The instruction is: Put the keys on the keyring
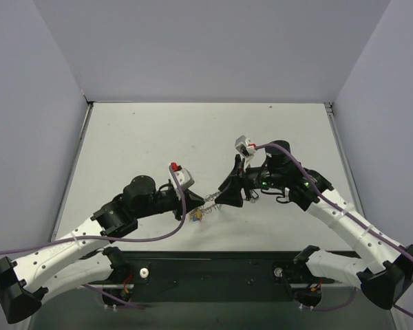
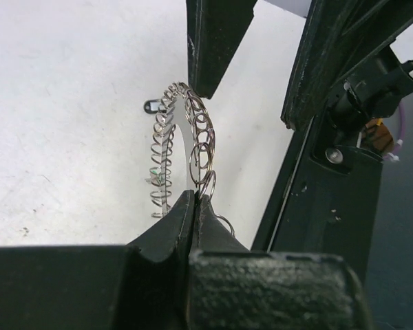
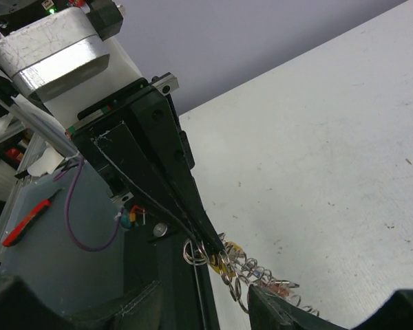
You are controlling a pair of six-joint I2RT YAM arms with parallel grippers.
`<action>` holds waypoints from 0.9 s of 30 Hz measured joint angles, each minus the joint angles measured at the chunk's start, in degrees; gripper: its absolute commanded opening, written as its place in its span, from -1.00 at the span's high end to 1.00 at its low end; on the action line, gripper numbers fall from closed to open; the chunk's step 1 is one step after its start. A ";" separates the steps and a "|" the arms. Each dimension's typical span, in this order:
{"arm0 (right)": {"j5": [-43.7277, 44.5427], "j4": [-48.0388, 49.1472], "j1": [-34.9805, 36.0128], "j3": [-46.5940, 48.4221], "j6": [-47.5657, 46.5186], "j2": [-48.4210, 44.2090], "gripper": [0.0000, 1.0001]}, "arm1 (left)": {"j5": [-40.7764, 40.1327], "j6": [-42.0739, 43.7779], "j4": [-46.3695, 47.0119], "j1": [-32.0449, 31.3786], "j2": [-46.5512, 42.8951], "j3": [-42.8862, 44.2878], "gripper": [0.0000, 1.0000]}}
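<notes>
Your left gripper [image 2: 194, 206] pinches the keyring [image 2: 193, 148] at its near rim. Right gripper [image 2: 251, 106] stands parted at the far rim. Keys [image 3: 228, 249] are blurred, mostly hidden.

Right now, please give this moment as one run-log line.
left hand: shut on keyring | right hand: open, one fingertip at keyring's far rim

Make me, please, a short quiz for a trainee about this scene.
1. True or false: the left gripper is shut on the keyring.
2. The right gripper has its jaws: A) shut on the keyring; B) apart, with one finger at the keyring's rim; C) out of every view.
3. Fill in: in the right wrist view, a ___ key head shows beside the keyring.
Key: 1 true; 2 B; 3 yellow.
</notes>
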 measured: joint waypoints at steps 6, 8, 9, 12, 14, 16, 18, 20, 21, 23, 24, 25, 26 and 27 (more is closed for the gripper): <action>-0.98 -0.26 0.13 0.37 -0.24 0.13 0.03 | -3.76 3.52 2.73 -1.99 -3.69 -3.41 1.00; -1.20 -0.37 0.24 0.42 -0.26 0.13 0.03 | -4.39 4.72 2.73 -2.56 -3.96 -3.74 1.00; -1.36 -0.61 0.26 0.59 -0.26 0.13 0.03 | -4.61 5.16 2.73 -2.78 -3.96 -3.76 1.00; -2.12 -0.92 0.28 1.46 -0.33 0.44 0.04 | -4.74 6.56 2.75 -3.32 -3.85 -3.76 1.00; -2.89 -1.03 0.31 2.10 -0.48 0.96 0.04 | -4.42 7.17 2.73 -3.48 -3.50 -3.76 1.00; -3.45 -1.07 0.39 2.54 -0.70 1.77 0.04 | -3.43 7.69 2.60 -3.50 -2.89 -3.74 1.00; -3.87 -1.31 0.68 2.78 -1.16 2.75 0.06 | -1.97 8.15 2.03 -3.50 -1.99 -3.63 1.00; -4.46 -1.84 1.18 3.06 -1.62 3.85 0.15 | -0.59 8.57 1.33 -3.50 -1.29 -3.63 1.00; -4.59 -2.01 1.49 3.17 -1.81 4.33 0.18 | -0.02 8.79 1.03 -3.50 -1.07 -3.63 1.00; -4.92 -2.75 2.12 3.43 -2.19 5.09 0.27 | 0.74 9.05 0.76 -3.50 -0.96 -3.63 1.00; -4.98 -3.13 2.40 3.56 -2.27 5.33 0.31 | 0.96 9.14 0.79 -3.50 -1.01 -3.63 1.00; -5.05 -3.37 2.73 3.65 -2.38 5.46 0.31 | 1.11 9.27 0.79 -3.50 -1.07 -3.63 1.00; -5.11 -3.67 2.99 3.82 -2.51 5.53 0.34 | 1.14 9.33 0.79 -3.50 -1.16 -3.63 1.00; -5.16 -3.85 3.04 3.96 -2.62 5.55 0.35 | 1.14 9.40 0.79 -3.50 -1.29 -3.63 1.00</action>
